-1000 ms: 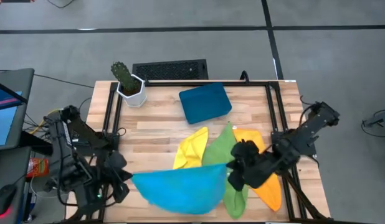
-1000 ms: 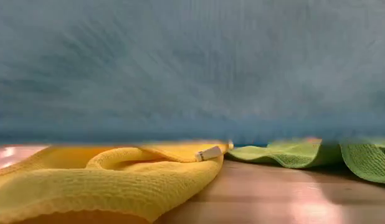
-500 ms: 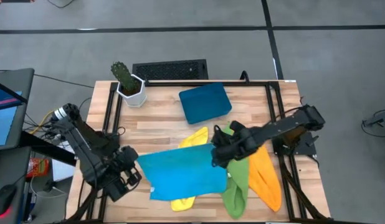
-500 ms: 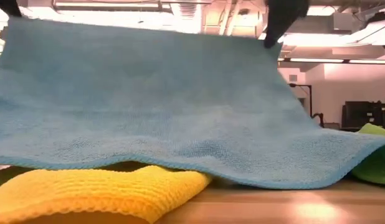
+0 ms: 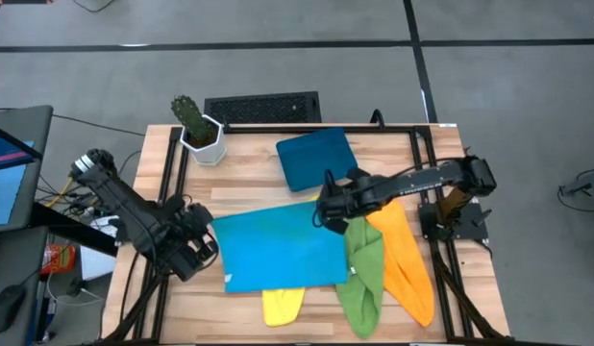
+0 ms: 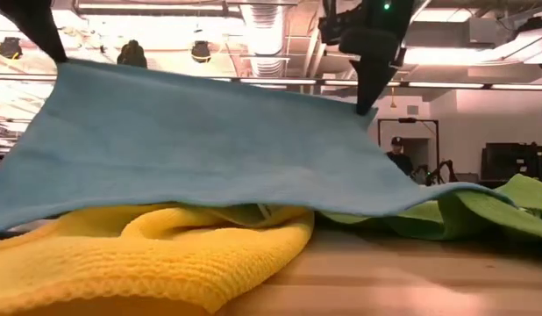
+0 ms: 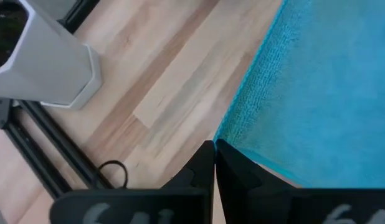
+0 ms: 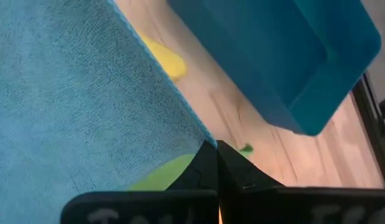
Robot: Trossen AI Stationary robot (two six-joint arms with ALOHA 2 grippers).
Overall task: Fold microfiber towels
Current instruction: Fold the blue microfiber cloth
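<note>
Blue towel [image 5: 283, 245] now stretched flat, long axis left-right.

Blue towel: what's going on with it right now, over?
Left gripper and right gripper shut on blue towel corners. Towel stretched over yellow towel.

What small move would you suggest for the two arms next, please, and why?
Probably lower both corners onto the table. The left gripper and right gripper each pinch a far corner of the light blue towel, stretched above the yellow towel and green towel. It needs to lie flat before folding.
</note>
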